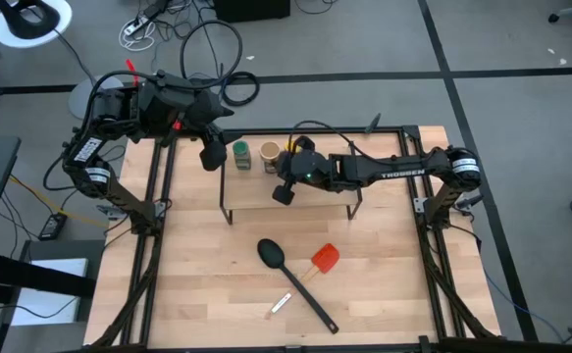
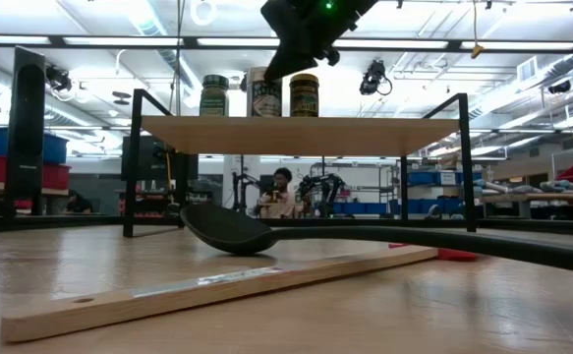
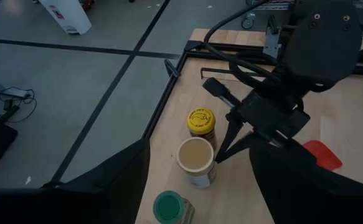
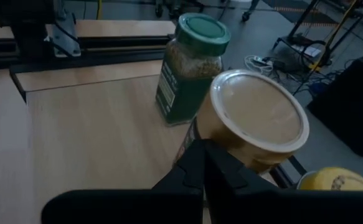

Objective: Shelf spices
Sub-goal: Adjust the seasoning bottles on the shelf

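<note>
Three spice jars stand upright in a row on the shelf's (image 2: 296,136) wooden top, near its far left end: a green-topped one (image 3: 170,206), a tan one (image 3: 195,160) and a yellow one (image 3: 200,120). My right gripper (image 4: 203,158) is shut above the shelf, slanting down, its tips beside the tan jar (image 4: 259,121) on the jar's near side. My left gripper (image 1: 212,155) hangs open above the shelf's far left corner, clear of the jars. My right gripper's shut fingertips (image 3: 220,152) stand right beside the tan jar's side wall (image 4: 200,134), coming from the table's right side. I cannot tell whether they touch it. The jar stands upright on the shelf.
A black spoon (image 1: 286,272) and a red spatula (image 1: 326,258) lie on the table in front of the shelf, with the spatula's wooden handle passing under the spoon. Black frame rails (image 1: 158,226) run along the table's left and right sides.
</note>
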Motion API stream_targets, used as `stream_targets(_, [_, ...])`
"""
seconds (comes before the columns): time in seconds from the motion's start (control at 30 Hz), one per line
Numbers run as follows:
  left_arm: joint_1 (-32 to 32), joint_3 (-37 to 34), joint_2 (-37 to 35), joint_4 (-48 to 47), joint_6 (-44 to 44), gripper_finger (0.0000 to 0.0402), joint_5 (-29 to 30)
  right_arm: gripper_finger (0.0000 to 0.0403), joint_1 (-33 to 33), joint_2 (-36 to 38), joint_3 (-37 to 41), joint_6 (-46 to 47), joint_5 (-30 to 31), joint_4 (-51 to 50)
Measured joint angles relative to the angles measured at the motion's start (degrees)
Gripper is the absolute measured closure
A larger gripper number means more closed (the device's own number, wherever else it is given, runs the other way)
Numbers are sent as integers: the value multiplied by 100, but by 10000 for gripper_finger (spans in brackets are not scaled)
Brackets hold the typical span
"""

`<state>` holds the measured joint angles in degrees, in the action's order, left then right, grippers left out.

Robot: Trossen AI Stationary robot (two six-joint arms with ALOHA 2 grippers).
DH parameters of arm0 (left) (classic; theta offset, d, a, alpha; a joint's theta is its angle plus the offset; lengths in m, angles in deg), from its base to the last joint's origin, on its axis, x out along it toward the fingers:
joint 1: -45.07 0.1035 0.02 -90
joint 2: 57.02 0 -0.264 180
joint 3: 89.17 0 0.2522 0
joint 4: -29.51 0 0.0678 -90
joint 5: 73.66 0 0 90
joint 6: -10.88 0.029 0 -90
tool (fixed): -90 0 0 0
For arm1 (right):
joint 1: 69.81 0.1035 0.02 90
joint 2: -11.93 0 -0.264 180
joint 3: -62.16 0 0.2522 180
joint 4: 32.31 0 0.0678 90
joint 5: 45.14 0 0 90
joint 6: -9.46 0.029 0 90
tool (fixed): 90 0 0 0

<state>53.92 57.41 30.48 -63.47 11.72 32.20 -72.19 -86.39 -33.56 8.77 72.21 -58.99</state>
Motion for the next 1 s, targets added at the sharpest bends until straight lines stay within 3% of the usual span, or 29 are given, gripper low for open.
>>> stream_targets(1.0, [0,0,0,2,-2,122,1,403,-269,0,0,-202,-270,494])
